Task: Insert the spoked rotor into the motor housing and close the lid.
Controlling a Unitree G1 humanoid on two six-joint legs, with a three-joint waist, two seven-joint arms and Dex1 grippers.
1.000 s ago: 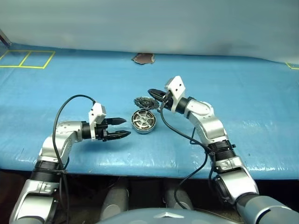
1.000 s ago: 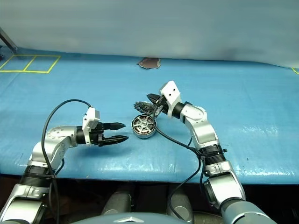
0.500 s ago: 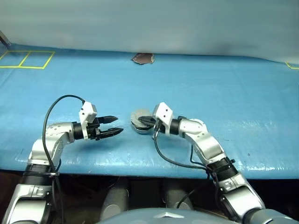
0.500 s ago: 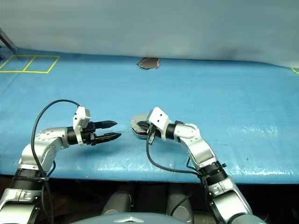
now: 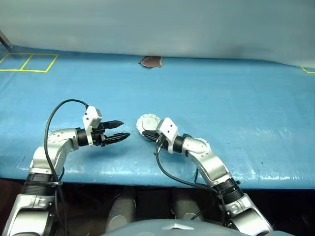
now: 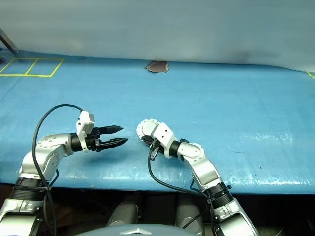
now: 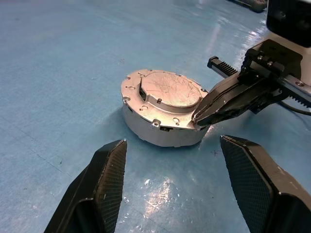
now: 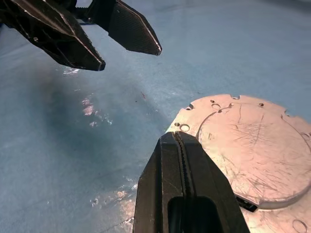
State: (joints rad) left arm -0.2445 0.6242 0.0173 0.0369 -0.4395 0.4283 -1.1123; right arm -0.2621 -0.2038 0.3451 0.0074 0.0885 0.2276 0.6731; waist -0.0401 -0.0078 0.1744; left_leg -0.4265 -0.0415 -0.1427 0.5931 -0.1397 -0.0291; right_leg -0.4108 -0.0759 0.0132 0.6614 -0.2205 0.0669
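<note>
The motor housing [image 7: 156, 130] sits on the blue mat as a low silver drum. The lid [image 7: 171, 91] lies flat on top of it, scratched face up. The spoked rotor is hidden. My right gripper [image 7: 197, 119] is shut with nothing between its fingers, and its tips rest against the lid's rim [image 8: 194, 124] on the side nearest me. The same gripper [image 5: 149, 133] appears just in front of the housing [image 5: 146, 121] in the head view. My left gripper [image 5: 126, 129] hovers open a short way left of the housing, pointing at it and holding nothing.
The blue mat [image 5: 236, 103] spreads wide on all sides. A brown patch [image 5: 151, 61] lies at its far edge and yellow tape squares [image 5: 29, 62] mark the far left. The mat's front edge [image 5: 147, 179] runs just below the arms.
The lid, tilted up behind the housing a second ago, now lies flat on it. My right gripper came down and back toward me, still shut. The left gripper stayed open, barely moving.
</note>
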